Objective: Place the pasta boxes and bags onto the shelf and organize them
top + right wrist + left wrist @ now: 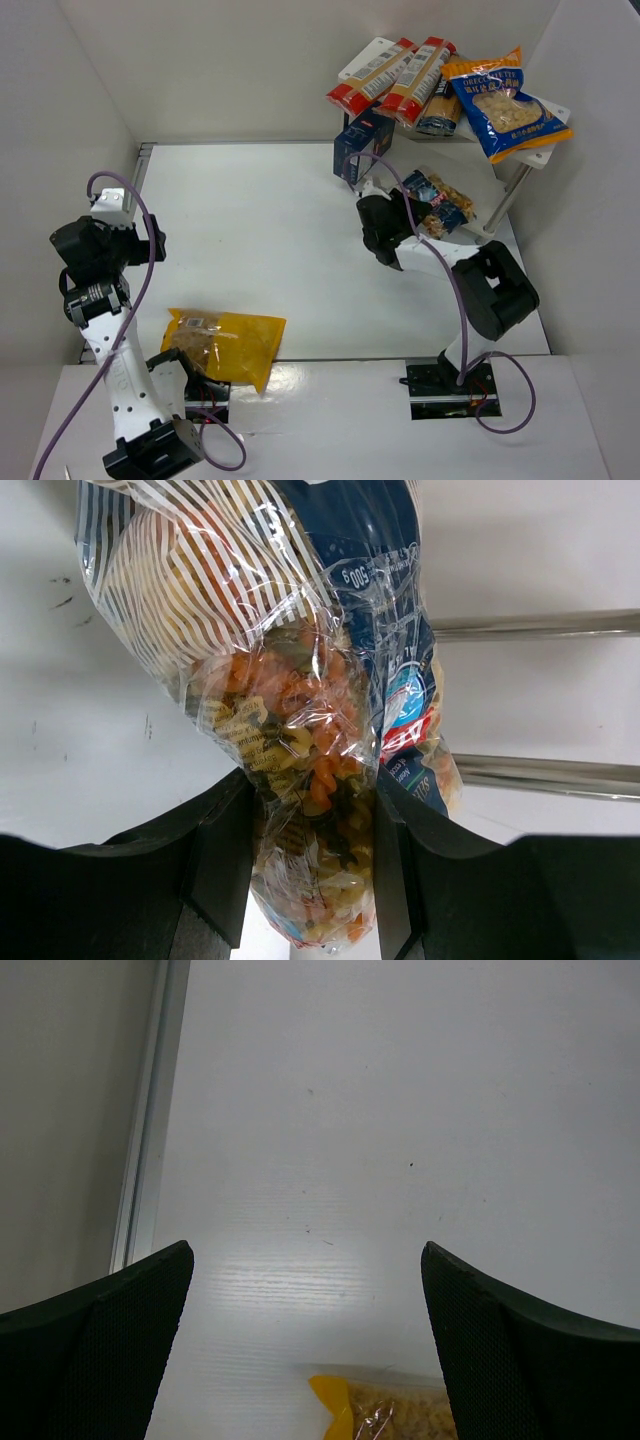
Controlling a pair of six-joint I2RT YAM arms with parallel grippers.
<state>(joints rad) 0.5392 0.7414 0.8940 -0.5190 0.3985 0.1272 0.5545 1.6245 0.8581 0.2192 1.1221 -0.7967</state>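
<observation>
Right hand (310, 852) grips the clear spiral pasta bag (300, 710) beside the shelf (356, 68).
The jaws pinch the bag near one end so it hangs free by the shelf legs, probably to slide onto the lower board, since the spaghetti boxes (385, 75) and the blue-and-orange bag (505, 100) fill the top. The left hand (306, 1250) is open and empty above the table (250, 220), and the yellow bag (225, 340) lies on the table near it.

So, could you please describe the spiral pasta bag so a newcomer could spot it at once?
Find the white shelf at the table's far right corner. On its near side, the right arm's fingers grip the spiral pasta bag. It is a clear bag, showing orange, green and pale spirals.
</observation>
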